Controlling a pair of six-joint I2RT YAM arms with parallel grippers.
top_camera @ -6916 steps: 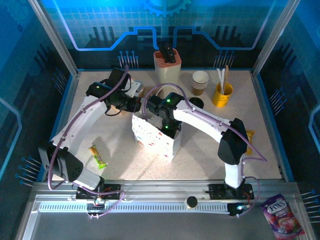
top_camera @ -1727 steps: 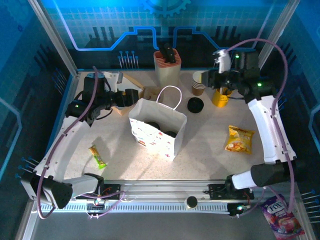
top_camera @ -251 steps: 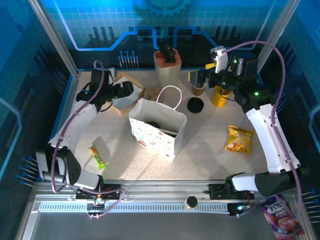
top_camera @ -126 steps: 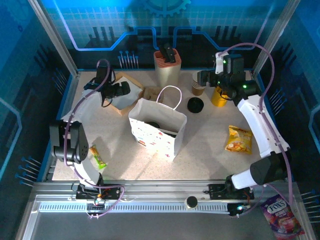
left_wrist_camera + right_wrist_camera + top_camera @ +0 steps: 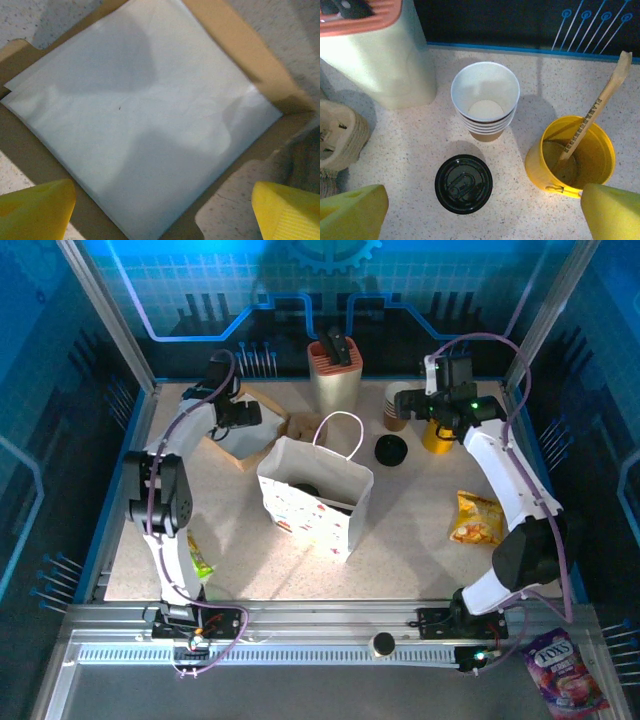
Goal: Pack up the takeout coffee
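From above, a paper bag (image 5: 312, 502) stands open at the middle of the tabletop (image 5: 400, 550). A coffee (image 5: 305, 489) sits inside it, its black lid showing through the mouth. The left gripper (image 5: 246, 416) hangs over a napkin tray (image 5: 243, 446) near the far left corner. The right gripper (image 5: 403, 404) hangs over a cup stack (image 5: 396, 421) by the far edge, with a yellow tub (image 5: 443, 432) just right of the stack, loose lids (image 5: 391, 449) just nearer, and a knife block (image 5: 334, 375) at the middle of the far edge. A snack bag (image 5: 478, 518) lies toward the right edge and a candy bar (image 5: 198, 558) toward the left edge. At the left wrist, white napkins (image 5: 145, 115) lie in the brown tray (image 5: 235, 35), and the yellow fingertips (image 5: 35, 207) stand wide apart, holding nothing. At the right wrist the fingertips (image 5: 350, 210) are likewise spread wide and empty above the lids (image 5: 463, 183), the lidless cup stack (image 5: 485, 100), the tub (image 5: 534, 162) with a wooden stirrer (image 5: 602, 102) leaning in it, and the block (image 5: 375, 55).
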